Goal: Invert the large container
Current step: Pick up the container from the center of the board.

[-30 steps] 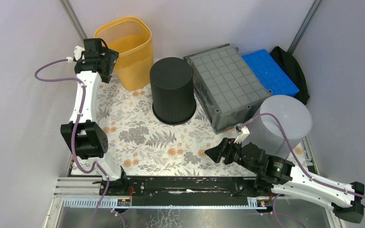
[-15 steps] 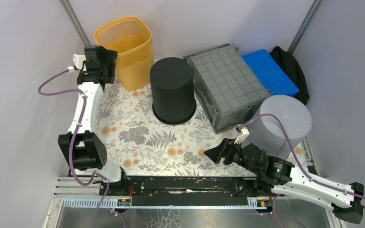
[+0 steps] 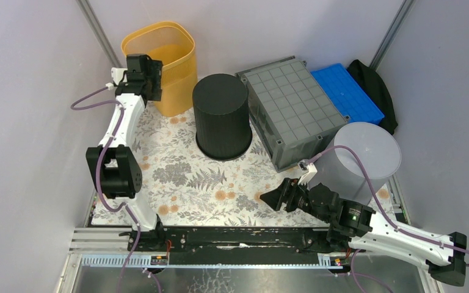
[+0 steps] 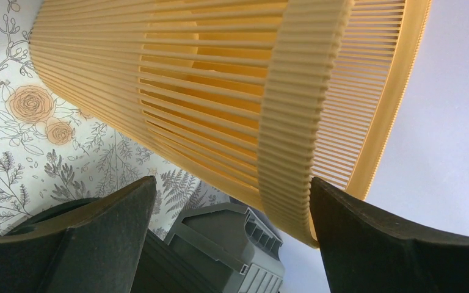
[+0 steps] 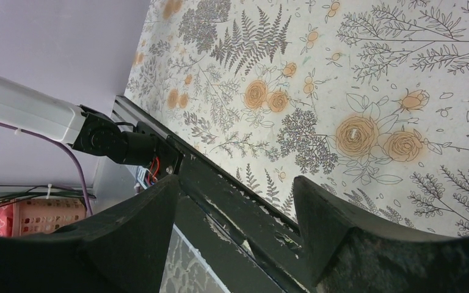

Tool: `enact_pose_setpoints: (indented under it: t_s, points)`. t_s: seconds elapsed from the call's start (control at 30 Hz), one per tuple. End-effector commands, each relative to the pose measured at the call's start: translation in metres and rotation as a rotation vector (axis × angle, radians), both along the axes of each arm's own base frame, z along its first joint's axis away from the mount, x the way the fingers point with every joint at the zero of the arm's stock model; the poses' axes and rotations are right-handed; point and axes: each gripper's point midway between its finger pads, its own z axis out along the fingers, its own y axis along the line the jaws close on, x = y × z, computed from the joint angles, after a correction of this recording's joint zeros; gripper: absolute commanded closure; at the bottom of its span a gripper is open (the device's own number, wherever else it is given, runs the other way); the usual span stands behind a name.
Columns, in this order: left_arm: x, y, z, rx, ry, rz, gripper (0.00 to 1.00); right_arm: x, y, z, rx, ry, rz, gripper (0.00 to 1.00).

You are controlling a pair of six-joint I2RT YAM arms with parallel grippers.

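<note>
The large container [image 3: 293, 113] is a dark-grey crate at the back right of the floral mat, lying with its square-gridded underside up. A corner of it shows in the left wrist view [image 4: 232, 241]. My left gripper [image 3: 153, 78] is open and empty, right beside the yellow slatted basket [image 3: 166, 64], which fills the left wrist view [image 4: 220, 91] above the open gripper [image 4: 232, 183]. My right gripper [image 3: 271, 198] is open and empty, low over the mat's near edge, in front of the crate and apart from it; the right wrist view [image 5: 235, 183] shows mat and rail.
A black round bin [image 3: 221, 116] stands upside down just left of the crate. A blue ribbed tray [image 3: 348, 91] lies behind the crate. A light-grey round bucket [image 3: 366, 159] stands at its near right corner. The black base rail [image 3: 232, 235] runs along the near edge.
My left arm has swung right, bringing its gripper up against the yellow basket. The right gripper has shifted slightly left. The crate has not moved.
</note>
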Motion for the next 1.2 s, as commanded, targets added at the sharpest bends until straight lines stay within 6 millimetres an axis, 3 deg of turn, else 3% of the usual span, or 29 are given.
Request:
enact_pose_setpoints:
  t_s: [0.0,0.2,0.4,0.63,0.67,0.83,0.97,1.03,1.17]
  points:
    - [0.001,0.003,-0.009,-0.012,0.042,0.024,0.0,0.0,0.005,0.022,0.043,-0.034,0.017,0.24]
    - [-0.009,0.005,-0.018,0.035,0.103,0.007,0.02,-0.002,0.002,0.021,0.05,-0.025,0.017,0.24]
    - [-0.043,0.008,-0.027,0.074,0.138,0.005,0.13,-0.004,0.002,0.024,0.065,-0.022,0.02,0.24]
    - [-0.089,0.009,-0.043,0.082,0.179,0.014,0.18,-0.007,0.0,0.031,0.096,-0.02,0.024,0.24]
    - [-0.097,0.01,-0.046,0.082,0.185,0.019,0.21,-0.007,-0.001,0.032,0.103,-0.021,0.023,0.24]
    - [-0.129,0.011,-0.062,0.015,0.154,0.036,0.72,-0.009,-0.004,0.037,0.107,-0.025,0.027,0.24]
    - [-0.144,0.013,-0.063,0.015,0.155,0.032,1.0,-0.01,-0.007,0.044,0.103,-0.034,0.028,0.24]
    - [-0.149,0.013,-0.063,0.016,0.162,0.017,1.0,-0.009,-0.008,0.046,0.099,-0.039,0.027,0.24]
    - [-0.164,0.011,-0.045,0.035,0.118,0.002,1.0,-0.005,-0.003,0.05,0.085,-0.053,0.025,0.24]
